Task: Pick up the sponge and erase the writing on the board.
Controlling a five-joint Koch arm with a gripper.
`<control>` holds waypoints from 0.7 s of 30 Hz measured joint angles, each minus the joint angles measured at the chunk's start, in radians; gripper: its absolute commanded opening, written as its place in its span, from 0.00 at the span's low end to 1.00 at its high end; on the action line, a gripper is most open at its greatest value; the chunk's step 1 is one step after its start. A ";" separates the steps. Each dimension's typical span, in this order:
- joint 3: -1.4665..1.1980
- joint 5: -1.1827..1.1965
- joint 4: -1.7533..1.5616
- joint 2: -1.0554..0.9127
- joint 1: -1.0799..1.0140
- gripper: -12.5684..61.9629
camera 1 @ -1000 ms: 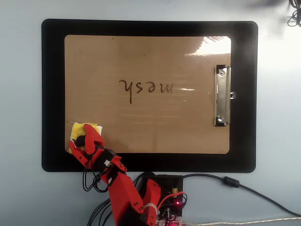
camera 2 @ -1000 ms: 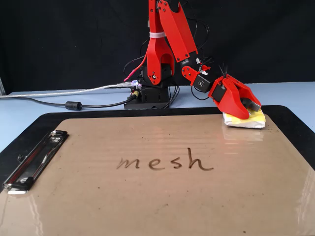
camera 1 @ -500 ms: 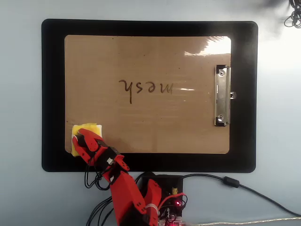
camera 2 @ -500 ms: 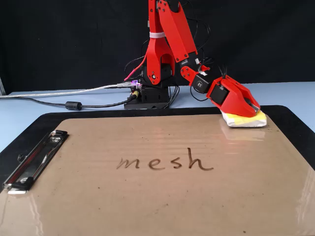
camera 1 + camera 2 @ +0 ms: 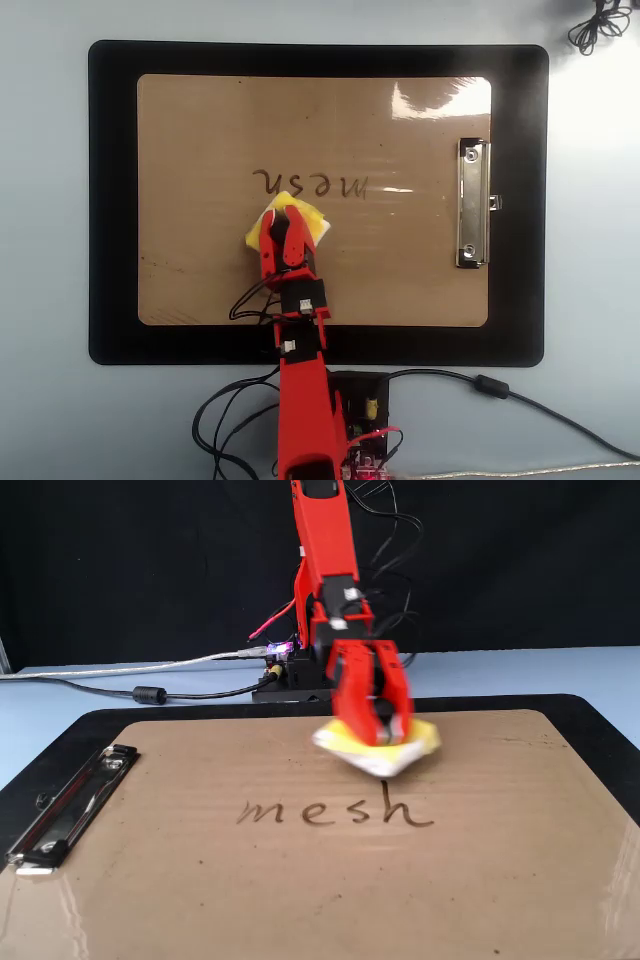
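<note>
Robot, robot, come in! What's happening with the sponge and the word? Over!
Gripper shut on the sponge, above the board. The writing all there, not wiped. Nothing in the way.

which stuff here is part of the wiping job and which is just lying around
Job:
- sponge, held in the gripper
- writing "mesh"
- board

Lying about:
- black mat under the board
- silver clip
- cables by the arm's base
</note>
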State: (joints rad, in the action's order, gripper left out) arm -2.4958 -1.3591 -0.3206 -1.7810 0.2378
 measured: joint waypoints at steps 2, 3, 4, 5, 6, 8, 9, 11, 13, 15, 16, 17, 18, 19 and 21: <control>0.025 0.052 0.052 0.002 -0.091 0.06; 0.028 0.075 0.061 0.002 -0.153 0.06; 0.032 0.089 0.061 0.000 -0.193 0.06; 0.035 0.104 0.061 0.002 -0.227 0.06; 0.035 0.124 0.063 0.002 -0.259 0.06; 0.034 0.137 0.091 0.006 -0.301 0.06; 0.034 0.138 0.094 0.020 -0.319 0.06; 0.046 0.135 0.084 0.110 -0.351 0.06; 0.138 0.137 0.069 0.233 -0.357 0.06; 0.270 0.137 0.025 0.371 -0.359 0.06; 0.318 0.137 0.000 0.431 -0.359 0.06; 0.390 0.137 -0.005 0.499 -0.360 0.06; 0.529 0.138 -0.009 0.618 -0.359 0.06; 0.612 0.135 -0.017 0.680 -0.359 0.06; 0.664 0.135 -0.017 0.739 -0.359 0.06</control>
State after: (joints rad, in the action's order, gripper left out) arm -1.8316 -1.2241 -0.3375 -1.0416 -0.1212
